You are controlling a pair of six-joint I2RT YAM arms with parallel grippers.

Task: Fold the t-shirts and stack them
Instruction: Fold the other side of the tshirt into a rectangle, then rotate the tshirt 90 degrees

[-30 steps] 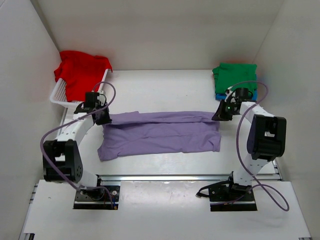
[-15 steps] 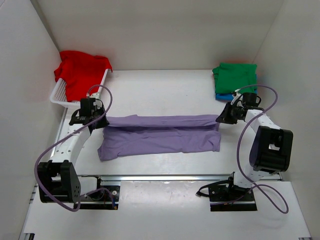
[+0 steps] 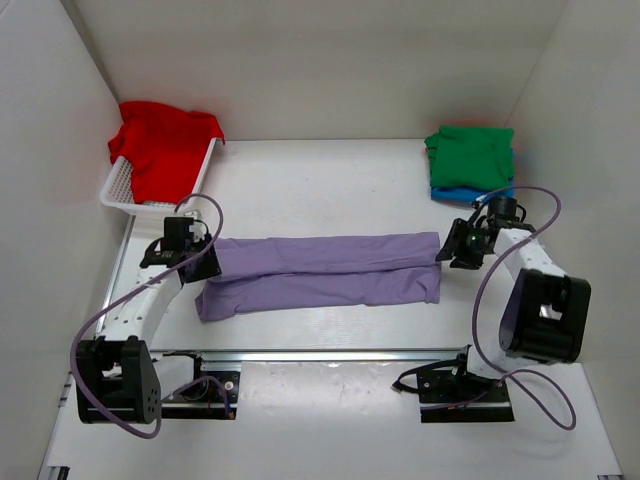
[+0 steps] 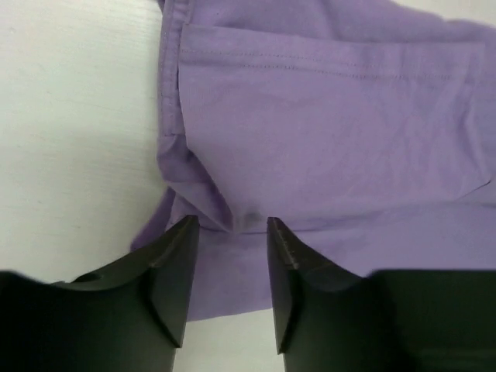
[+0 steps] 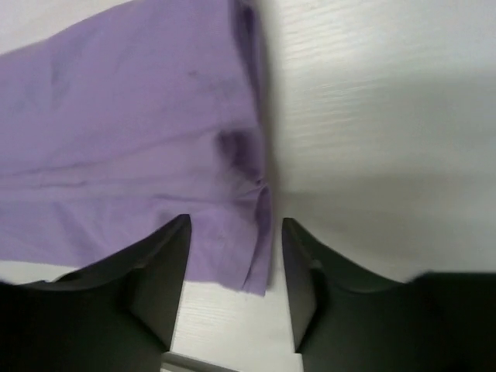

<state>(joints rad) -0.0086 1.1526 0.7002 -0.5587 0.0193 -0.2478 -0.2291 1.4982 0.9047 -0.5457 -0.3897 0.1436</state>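
The lavender t-shirt [image 3: 320, 272] lies on the table as a long band, its far edge folded over toward the near side. My left gripper [image 3: 200, 262] stands open at its left end, and the cloth [image 4: 325, 116] lies flat under the parted jaws [image 4: 231, 232]. My right gripper [image 3: 447, 250] is open at the shirt's right end, over the cloth edge [image 5: 116, 139], with nothing pinched between its fingers [image 5: 236, 229]. The red t-shirt [image 3: 160, 145] is heaped in the basket at the back left. At the back right, the folded green t-shirt [image 3: 470, 155] rests on the blue one [image 3: 468, 192].
The white slotted basket [image 3: 115, 190] stands against the left wall. White walls close in the table on the left, right and back. A metal rail [image 3: 330, 354] runs across the table between the arm bases and the shirt.
Both grippers came toward the near side with the shirt's far edge, laying it over the lower part, then opened and let the cloth go.
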